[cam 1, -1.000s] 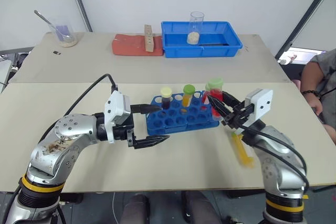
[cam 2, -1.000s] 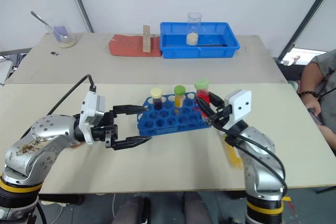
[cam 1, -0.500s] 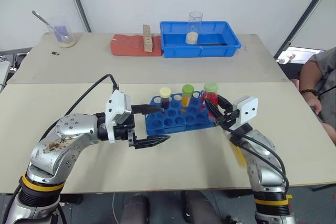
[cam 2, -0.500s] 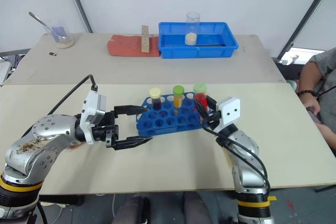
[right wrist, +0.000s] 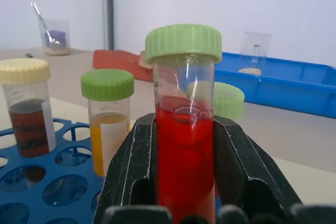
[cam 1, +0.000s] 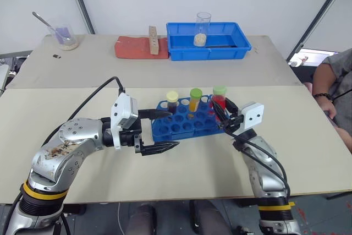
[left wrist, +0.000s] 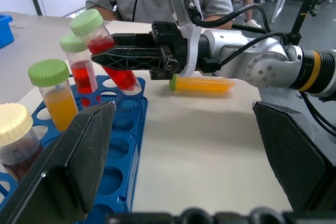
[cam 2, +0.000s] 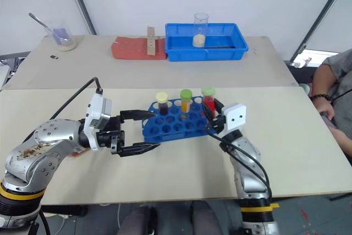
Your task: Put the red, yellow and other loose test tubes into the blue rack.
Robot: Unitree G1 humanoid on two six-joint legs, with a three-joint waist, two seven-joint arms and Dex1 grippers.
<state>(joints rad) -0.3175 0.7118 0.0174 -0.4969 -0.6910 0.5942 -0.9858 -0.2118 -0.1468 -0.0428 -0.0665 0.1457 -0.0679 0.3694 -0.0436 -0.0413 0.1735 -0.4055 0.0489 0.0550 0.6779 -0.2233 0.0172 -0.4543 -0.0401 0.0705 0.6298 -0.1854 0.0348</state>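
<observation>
Two grippers work over the near pale beige table (cam 1: 181,177). The left gripper (cam 1: 172,129) lies level, pointing to the robot's right, with its two black fingers spread wide and nothing between them. Its tips are just beside the left end of the small bright blue plastic rack with round holes (cam 1: 184,129), one at the rack's top edge and one lower on the table side.

The right gripper (cam 1: 220,111) is pinched on a clear plastic tube of red liquid with a green screw cap (right wrist: 184,145). The fingers (right wrist: 239,166) press its sides below the cap. In the left wrist view this held red tube leans, its lower end down at the holes of the rack's right end; I cannot tell whether it sits in a hole.

Three more tubes stand upright in the rack's back row:
- at the left, a dark brown tube with a cream cap (cam 1: 172,101);
- in the middle, a yellow-orange tube with a green cap (cam 1: 195,98);
- at the right, close behind the held one, a second red tube with a green cap (left wrist: 79,61).

One yellow tube with a green cap (left wrist: 202,84) lies flat on the table beyond the right arm.

Farther back, on the second table, stand a flat red pad (cam 1: 132,48) with an upright wooden block (cam 1: 154,39), and a large blue rectangular tray (cam 1: 242,45) with a tall clear glass beaker (cam 1: 203,28) inside it. A small clear cup with a spoon (cam 1: 64,35) stands at the far left. A person in grey (cam 1: 336,81) sits at the right edge.
</observation>
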